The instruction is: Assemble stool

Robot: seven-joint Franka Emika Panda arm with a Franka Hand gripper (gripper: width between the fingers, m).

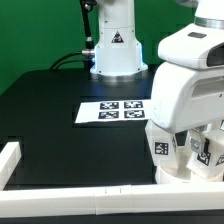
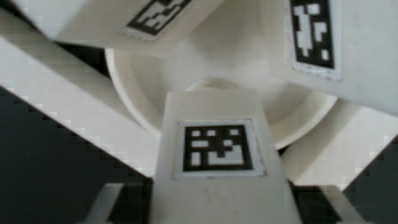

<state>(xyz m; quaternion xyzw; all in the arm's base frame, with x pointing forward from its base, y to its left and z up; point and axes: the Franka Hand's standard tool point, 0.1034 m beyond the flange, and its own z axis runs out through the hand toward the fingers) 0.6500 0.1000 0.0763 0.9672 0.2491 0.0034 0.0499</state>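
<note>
1. Setting: robotics lab test cell.
2. Evidence: white robot arm base [image 1: 113, 50] bolted at the far edge of a black tabletop [image 1: 45, 100].
3. Green backdrop [image 1: 40, 25] behind; marker board [image 1: 112, 111] with four tags; white border rails [image 1: 60, 190] fencing the workspace.

Exterior view: set off the arm, looks across the black desk [image 1: 50, 110] toward the robot base [image 1: 116, 50], mid-range, arm looming close at the exterior view's right. Wrist view: very close on the seat disc [image 2: 267, 110] and legs [image 2: 219, 150]; both views share these stool parts.
</note>
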